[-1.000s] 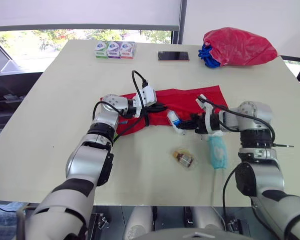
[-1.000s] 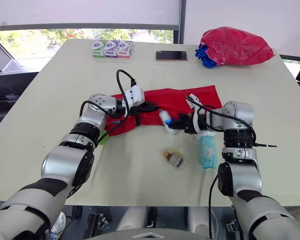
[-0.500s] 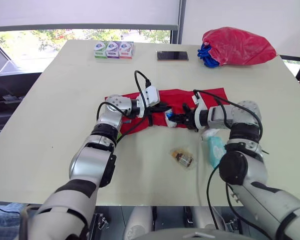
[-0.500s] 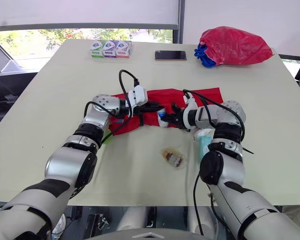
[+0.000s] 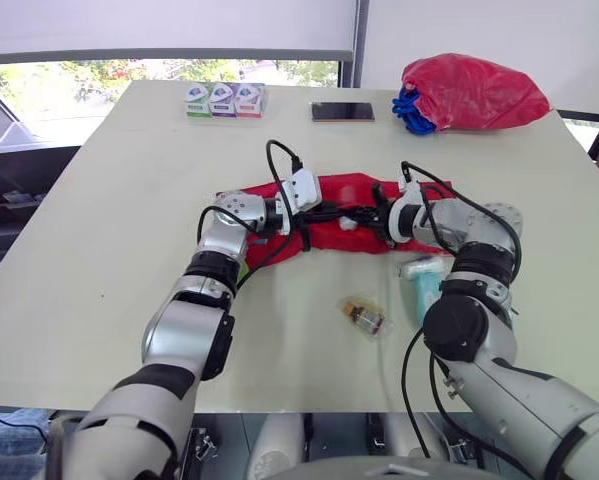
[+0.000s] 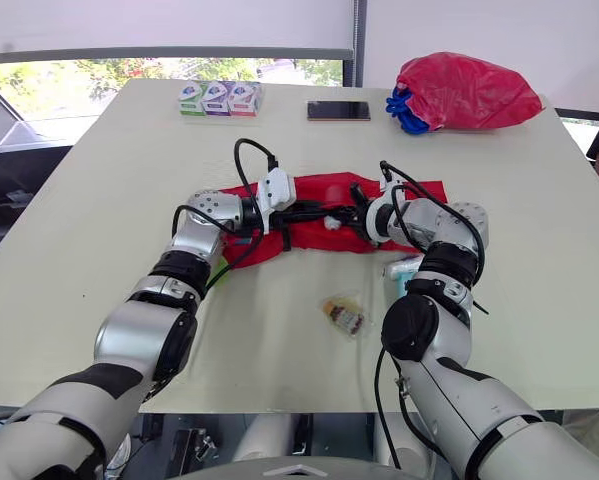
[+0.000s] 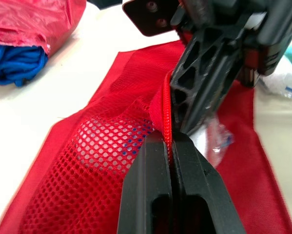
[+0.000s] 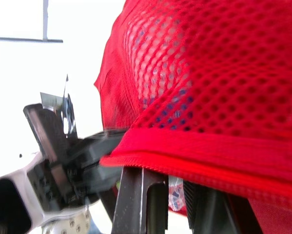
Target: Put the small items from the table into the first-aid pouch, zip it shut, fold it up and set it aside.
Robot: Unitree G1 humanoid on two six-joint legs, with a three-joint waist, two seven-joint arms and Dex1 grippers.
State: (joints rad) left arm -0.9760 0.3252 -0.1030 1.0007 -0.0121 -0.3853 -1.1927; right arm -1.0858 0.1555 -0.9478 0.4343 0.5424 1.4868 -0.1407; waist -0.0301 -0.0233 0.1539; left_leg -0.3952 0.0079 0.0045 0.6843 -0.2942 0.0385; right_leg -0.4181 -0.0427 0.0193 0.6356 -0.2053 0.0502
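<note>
The red pouch lies mid-frame on the surface. The left hand is pinched tight on its zipper edge. The right hand, facing it, grips a clear packet under that edge. A bagged vial and a blue item lie lower right of the pouch.

Red mesh pouch mid-table; amber vial, teal packet near it
</note>
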